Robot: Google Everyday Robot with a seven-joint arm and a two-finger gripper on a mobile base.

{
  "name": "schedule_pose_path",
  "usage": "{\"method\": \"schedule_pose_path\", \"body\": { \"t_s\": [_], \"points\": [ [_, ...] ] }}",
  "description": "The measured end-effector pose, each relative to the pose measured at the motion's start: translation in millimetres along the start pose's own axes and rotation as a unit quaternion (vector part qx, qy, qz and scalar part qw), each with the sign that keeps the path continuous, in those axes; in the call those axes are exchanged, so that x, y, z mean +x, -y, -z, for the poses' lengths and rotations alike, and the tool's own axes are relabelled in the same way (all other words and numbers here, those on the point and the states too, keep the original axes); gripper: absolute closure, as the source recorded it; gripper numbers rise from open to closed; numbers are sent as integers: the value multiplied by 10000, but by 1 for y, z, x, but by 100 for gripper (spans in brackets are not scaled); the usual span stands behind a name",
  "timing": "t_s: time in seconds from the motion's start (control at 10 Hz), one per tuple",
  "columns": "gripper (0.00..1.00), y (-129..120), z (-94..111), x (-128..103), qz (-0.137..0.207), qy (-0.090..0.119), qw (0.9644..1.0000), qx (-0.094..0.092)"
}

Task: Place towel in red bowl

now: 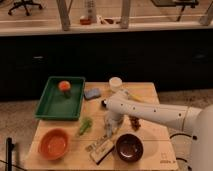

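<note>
The red bowl [53, 144] sits empty at the front left corner of the wooden table [150, 95]. A small blue-grey folded towel [92, 93] lies at the back of the table, just right of the green tray. My gripper [108, 131] points down at the middle front of the table, well to the right of the red bowl and in front of the towel. It is just above a flat packet [100, 149]. My white arm [150, 114] reaches in from the right.
A green tray [56, 102] with an orange fruit [64, 86] stands at the back left. A white cup [115, 83] is at the back centre. A green item [85, 125] lies left of my gripper. A dark bowl [129, 147] sits at the front right.
</note>
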Motion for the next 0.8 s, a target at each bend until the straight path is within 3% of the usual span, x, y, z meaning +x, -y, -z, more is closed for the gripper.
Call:
{"method": "schedule_pose_path", "body": {
  "t_s": [0.8],
  "points": [
    [20, 16, 26, 6, 543, -129, 9984, 130]
  ]
}}
